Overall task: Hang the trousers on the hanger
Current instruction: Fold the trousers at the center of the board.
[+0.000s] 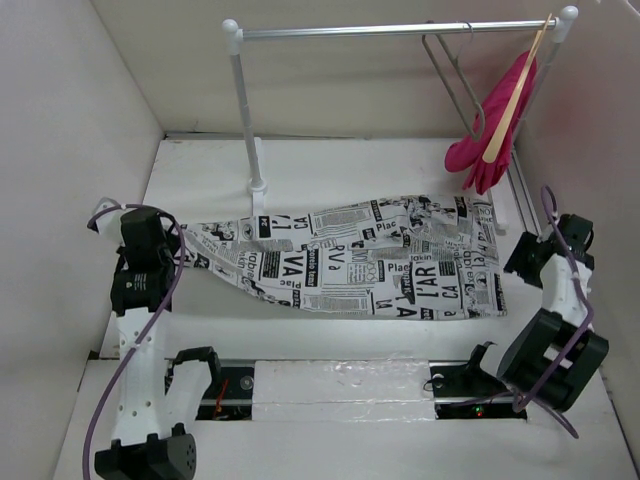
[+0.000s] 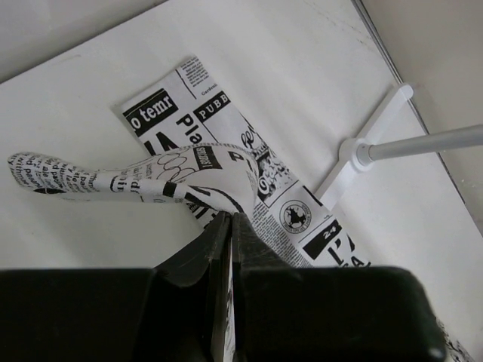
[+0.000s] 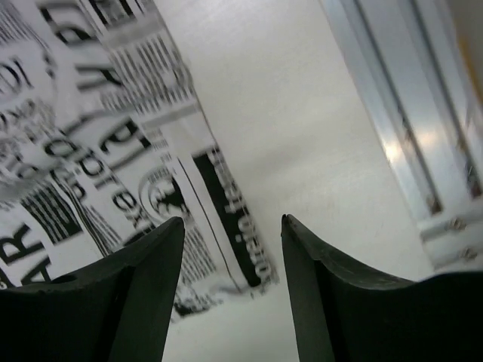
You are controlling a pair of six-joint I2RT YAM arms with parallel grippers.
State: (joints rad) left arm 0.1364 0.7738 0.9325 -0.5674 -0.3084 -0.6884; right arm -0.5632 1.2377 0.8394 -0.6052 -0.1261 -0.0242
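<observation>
The left gripper (image 2: pixel 230 222) is pinching 1 end of the trousers (image 2: pixel 196 128), the cloth spreading ahead of it. The right gripper (image 3: pixel 232 226) is hovering open-jawed over their edge, the hanger (image 1: pixel 452 80) hanging well beyond.

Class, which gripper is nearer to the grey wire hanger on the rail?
Right. The right gripper is open at the trousers' right end, below the wire hanger on the rail; the left gripper, shut on the trousers' left end, is far across.

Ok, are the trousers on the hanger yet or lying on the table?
On the table: the trousers lie spread out there, while the hanger hangs bare on the rail.
</observation>
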